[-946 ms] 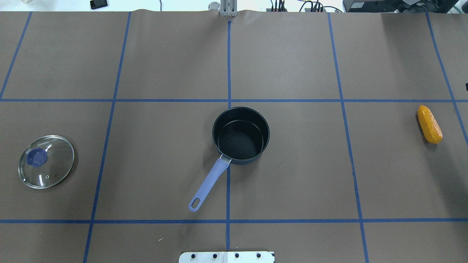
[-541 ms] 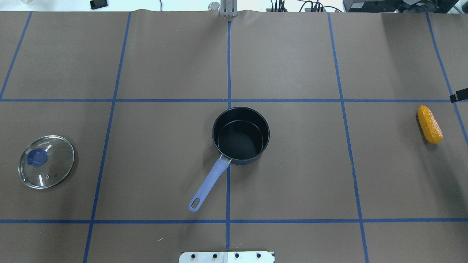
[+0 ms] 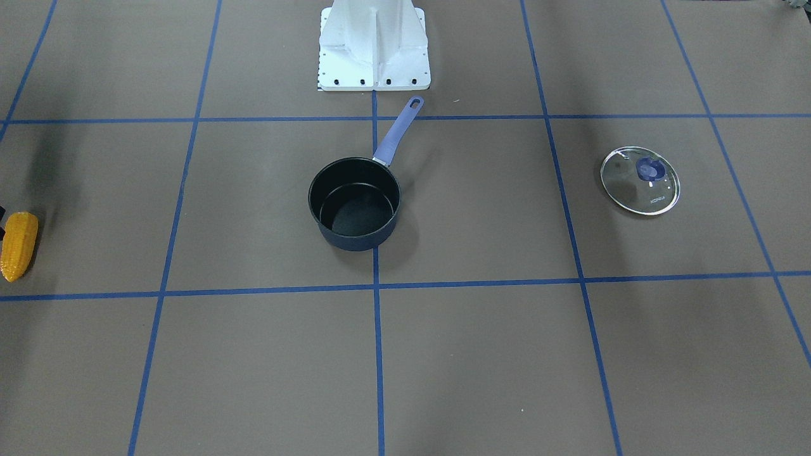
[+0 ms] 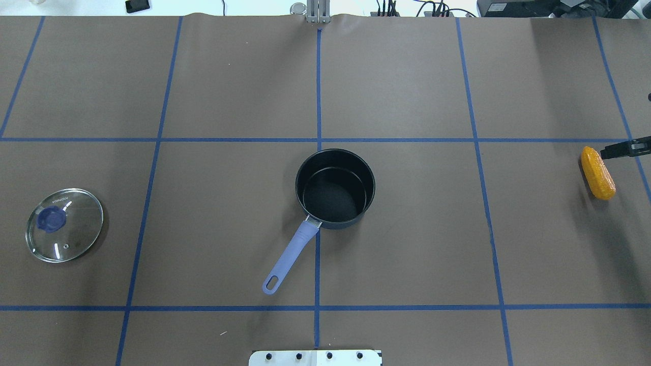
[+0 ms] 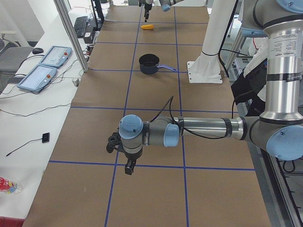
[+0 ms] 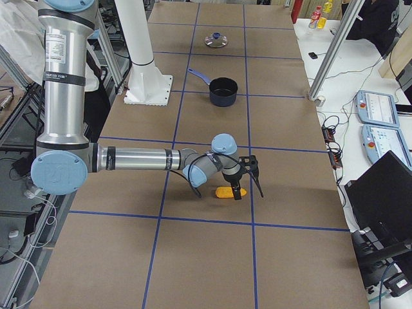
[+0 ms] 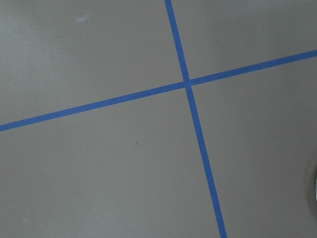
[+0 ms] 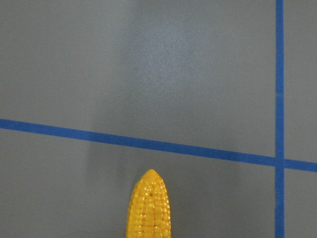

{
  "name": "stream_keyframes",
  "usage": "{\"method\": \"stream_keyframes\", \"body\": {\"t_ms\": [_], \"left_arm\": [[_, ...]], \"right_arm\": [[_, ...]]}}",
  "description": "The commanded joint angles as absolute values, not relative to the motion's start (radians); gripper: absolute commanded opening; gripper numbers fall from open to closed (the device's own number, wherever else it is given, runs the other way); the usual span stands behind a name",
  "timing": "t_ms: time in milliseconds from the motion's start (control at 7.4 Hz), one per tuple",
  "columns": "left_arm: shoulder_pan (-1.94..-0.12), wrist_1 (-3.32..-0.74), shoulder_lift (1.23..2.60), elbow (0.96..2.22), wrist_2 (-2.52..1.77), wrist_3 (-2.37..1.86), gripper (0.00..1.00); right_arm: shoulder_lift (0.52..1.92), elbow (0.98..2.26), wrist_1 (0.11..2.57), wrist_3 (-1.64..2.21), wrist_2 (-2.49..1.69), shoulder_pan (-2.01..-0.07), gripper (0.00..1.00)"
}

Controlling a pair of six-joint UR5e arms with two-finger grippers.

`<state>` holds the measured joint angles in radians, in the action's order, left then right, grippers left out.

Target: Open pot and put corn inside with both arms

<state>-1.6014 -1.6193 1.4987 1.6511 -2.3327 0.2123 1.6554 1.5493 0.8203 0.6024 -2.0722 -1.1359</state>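
Pot (image 4: 334,186): uncovered at centre of table (image 4: 407,254), ready for filling.
Lid (image 4: 64,225): flat at pot's 9 o'clock, well apart, out of the way.
Corn (image 4: 598,173): lying far off at pot's 3 o'clock, not yet gripped.
Right gripper (image 6: 249,192): jaws apart near corn's 1 o'clock, apparently lining up a grasp.
Left gripper (image 5: 127,166): parked well apart from pot; jaws wide open.

Bright, even, lit from above. Soft, diffuse shadows across desk (image 4: 407,76), broadest near corn (image 4: 598,173). Small white glints on lid (image 4: 64,225); faint sheen inside pot (image 4: 333,195). Washed-out white along overhead view's top edge. Slightly soft and grainy in both wrist views, sharper elsewhere.
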Motion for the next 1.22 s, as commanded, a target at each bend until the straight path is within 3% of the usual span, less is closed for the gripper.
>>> {"method": "stream_keyframes", "body": {"t_ms": [0,270,405,541,811,1081], "left_arm": [[-1.601,-1.620,1.499,1.651,-2.333,0.212,0.99],[-1.601,-1.631,1.485,1.652,-2.333,0.212,0.99],[-1.601,-1.631,1.485,1.651,-2.333,0.212,0.99],[-1.601,-1.631,1.485,1.651,-2.333,0.212,0.99],[-1.601,-1.631,1.480,1.651,-2.333,0.212,0.99],[-1.601,-1.632,1.480,1.654,-2.333,0.212,0.99]], "right_arm": [[1.655,1.455,0.645,0.703,-2.030,-1.065,1.00],[1.657,1.445,0.629,0.703,-2.028,-1.045,1.00],[1.657,1.443,0.629,0.703,-2.017,-1.029,0.91],[1.657,1.443,0.629,0.701,-2.014,-1.022,0.52],[1.655,1.448,0.630,0.696,-2.014,-1.014,0.02],[1.655,1.485,0.630,0.686,-2.026,-1.019,0.00]]}}
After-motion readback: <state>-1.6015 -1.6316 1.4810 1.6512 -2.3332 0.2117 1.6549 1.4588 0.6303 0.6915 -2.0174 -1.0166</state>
